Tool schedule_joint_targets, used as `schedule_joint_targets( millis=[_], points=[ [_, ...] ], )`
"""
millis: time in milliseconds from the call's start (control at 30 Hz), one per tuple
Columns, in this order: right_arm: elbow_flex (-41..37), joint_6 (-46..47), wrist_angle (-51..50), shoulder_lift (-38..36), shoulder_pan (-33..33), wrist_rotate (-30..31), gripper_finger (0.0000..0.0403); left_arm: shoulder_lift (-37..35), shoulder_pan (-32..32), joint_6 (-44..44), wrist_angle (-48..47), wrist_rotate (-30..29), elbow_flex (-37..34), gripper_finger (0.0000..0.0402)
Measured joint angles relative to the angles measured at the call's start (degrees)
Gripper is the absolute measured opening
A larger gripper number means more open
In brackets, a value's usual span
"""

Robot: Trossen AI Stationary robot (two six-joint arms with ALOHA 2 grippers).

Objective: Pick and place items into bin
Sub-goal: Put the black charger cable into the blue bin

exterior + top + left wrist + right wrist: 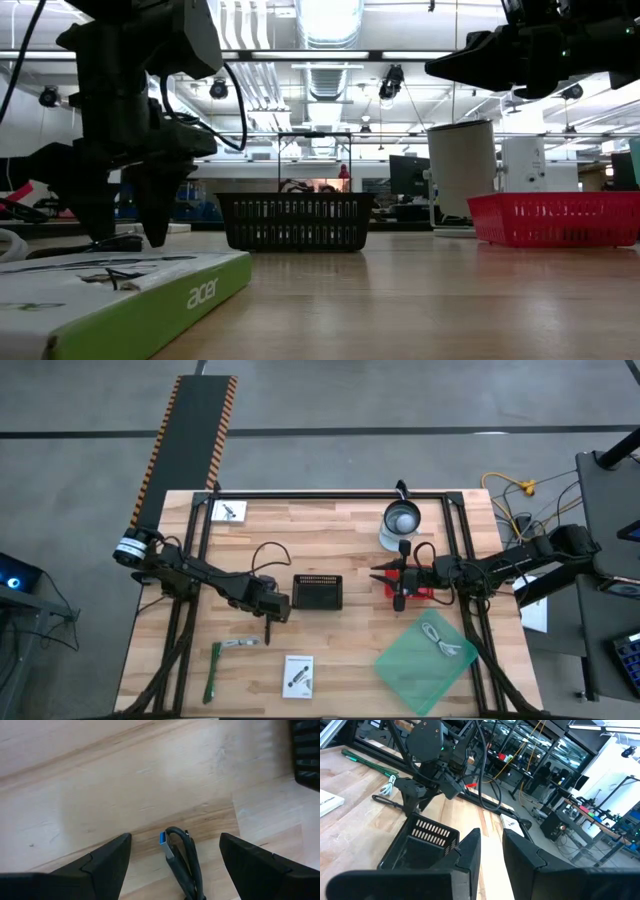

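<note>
A dark folded cable with a blue USB plug (pixel 176 856) lies flat on the wood just left of the black mesh bin (pixel 318 591). My left gripper (pixel 175 855) points down over it, open, one finger on each side, touching nothing; the low view shows its tips (pixel 125 235) close above the table. My right gripper (pixel 491 855) hovers level to the right of the bin (pixel 420 845), empty, with a narrow gap between its fingers. A green strip tool (pixel 213 672), a small white cable (pixel 240 644) and a white card (pixel 298 674) lie near the table's near edge.
A red basket (pixel 412 588) and a white cylinder (pixel 402 520) stand under and beyond my right arm. A green translucent sheet (pixel 425 656) carries a white cable (pixel 442 641). Another card (pixel 230 511) lies at the far left. A boxed card (pixel 120 290) sits close to the low camera.
</note>
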Motion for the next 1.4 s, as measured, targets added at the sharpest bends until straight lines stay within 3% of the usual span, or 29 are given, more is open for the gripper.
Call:
schedule_joint_targets(
  millis=[167,1067,1400],
  points=[
    [0.0,0.0,0.0,0.0,0.0,0.0,0.0068,0.1,0.0,0.0,-0.2,0.5,0.1,0.0265],
    [0.0,0.0,0.0,0.0,0.0,0.0,0.0068,0.1,0.0,0.5,0.8,4.6,0.0,0.0052],
    [0.0,0.0,0.0,0.0,0.0,0.0,0.0068,-0.2,0.0,4.7,0.9,7.0,0.8,0.0044]
  ],
)
